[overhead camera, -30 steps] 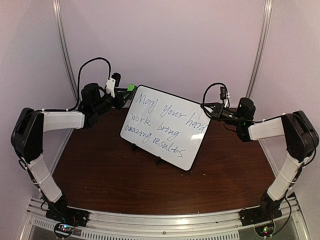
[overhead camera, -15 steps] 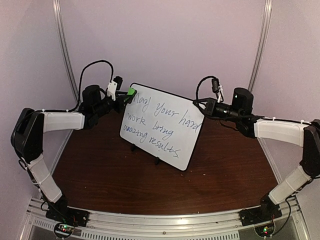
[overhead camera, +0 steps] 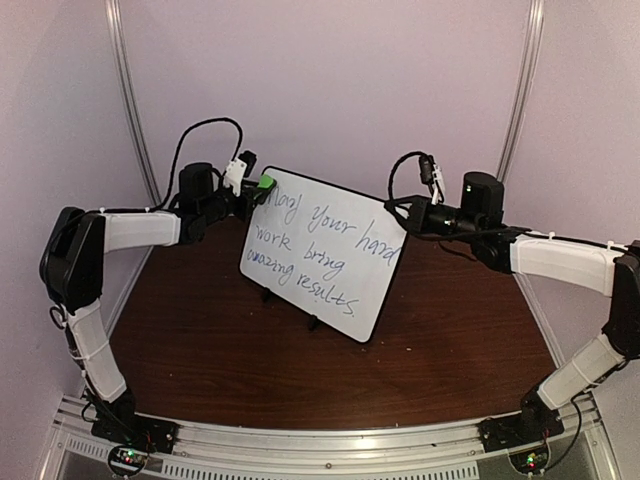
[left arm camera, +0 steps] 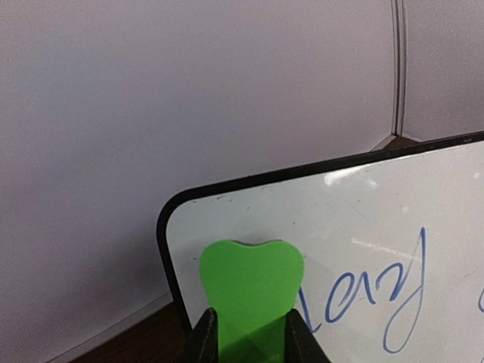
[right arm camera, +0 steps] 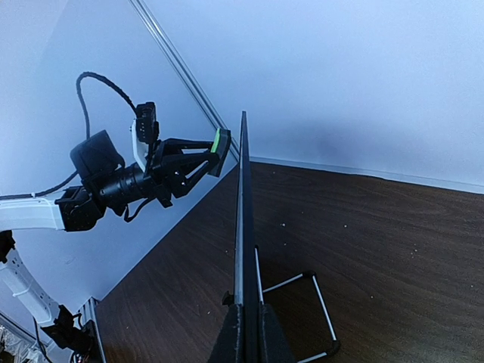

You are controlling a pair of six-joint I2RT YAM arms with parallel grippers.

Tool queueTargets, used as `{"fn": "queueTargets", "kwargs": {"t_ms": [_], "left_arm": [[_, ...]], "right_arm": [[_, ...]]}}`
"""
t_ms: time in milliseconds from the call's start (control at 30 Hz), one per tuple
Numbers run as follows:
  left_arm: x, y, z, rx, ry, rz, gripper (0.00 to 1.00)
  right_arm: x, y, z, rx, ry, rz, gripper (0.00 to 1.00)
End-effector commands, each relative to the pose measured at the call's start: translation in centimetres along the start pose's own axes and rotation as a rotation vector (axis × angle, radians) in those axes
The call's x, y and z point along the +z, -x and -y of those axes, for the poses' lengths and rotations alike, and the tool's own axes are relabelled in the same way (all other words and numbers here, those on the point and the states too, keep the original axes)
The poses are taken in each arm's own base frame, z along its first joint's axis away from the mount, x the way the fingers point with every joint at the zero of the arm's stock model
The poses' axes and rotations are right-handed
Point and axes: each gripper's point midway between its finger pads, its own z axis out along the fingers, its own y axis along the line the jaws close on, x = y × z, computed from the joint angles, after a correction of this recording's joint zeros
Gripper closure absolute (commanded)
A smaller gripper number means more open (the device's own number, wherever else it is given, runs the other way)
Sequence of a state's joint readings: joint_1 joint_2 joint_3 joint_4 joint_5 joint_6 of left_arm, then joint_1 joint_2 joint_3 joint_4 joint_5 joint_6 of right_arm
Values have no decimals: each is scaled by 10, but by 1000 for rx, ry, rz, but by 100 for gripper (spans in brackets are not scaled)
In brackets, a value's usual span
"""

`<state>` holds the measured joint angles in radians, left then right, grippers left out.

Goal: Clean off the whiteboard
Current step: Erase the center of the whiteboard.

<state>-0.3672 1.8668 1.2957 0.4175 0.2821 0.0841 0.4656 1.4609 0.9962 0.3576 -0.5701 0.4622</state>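
The whiteboard [overhead camera: 325, 255] stands tilted on its feet in the middle of the table, covered in blue handwriting. My left gripper [overhead camera: 258, 187] is shut on a green eraser [overhead camera: 265, 183] and holds it at the board's top left corner. In the left wrist view the eraser [left arm camera: 251, 291] lies on the board's corner [left arm camera: 363, 219], beside the first written word. My right gripper [overhead camera: 402, 215] is shut on the board's upper right edge. The right wrist view shows the board edge-on [right arm camera: 243, 219] between my fingers [right arm camera: 246, 340], with the left gripper and eraser [right arm camera: 218, 142] beyond.
The brown table [overhead camera: 200, 330] spreads around the board. The board's wire stand [right arm camera: 318, 310] rests on the table behind it. Pale walls and two metal posts [overhead camera: 130, 90] close in the back and the sides.
My right gripper has shifted a little, still closed on the board's right edge, and the board has kept about the same tilt. My left gripper has brought the green eraser onto the top left corner.
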Motion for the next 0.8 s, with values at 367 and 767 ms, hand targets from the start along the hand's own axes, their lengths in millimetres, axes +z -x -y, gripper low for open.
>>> {"fn": "queueTargets", "kwargs": {"t_ms": [367, 767], "left_arm": [[3, -50, -7, -56, -46, -94, 82], [-15, -78, 5, -109, -6, -119, 83]], "right_arm": [[-3, 8, -29, -113, 76, -6, 100], [-3, 6, -31, -119, 73, -24, 100]]}}
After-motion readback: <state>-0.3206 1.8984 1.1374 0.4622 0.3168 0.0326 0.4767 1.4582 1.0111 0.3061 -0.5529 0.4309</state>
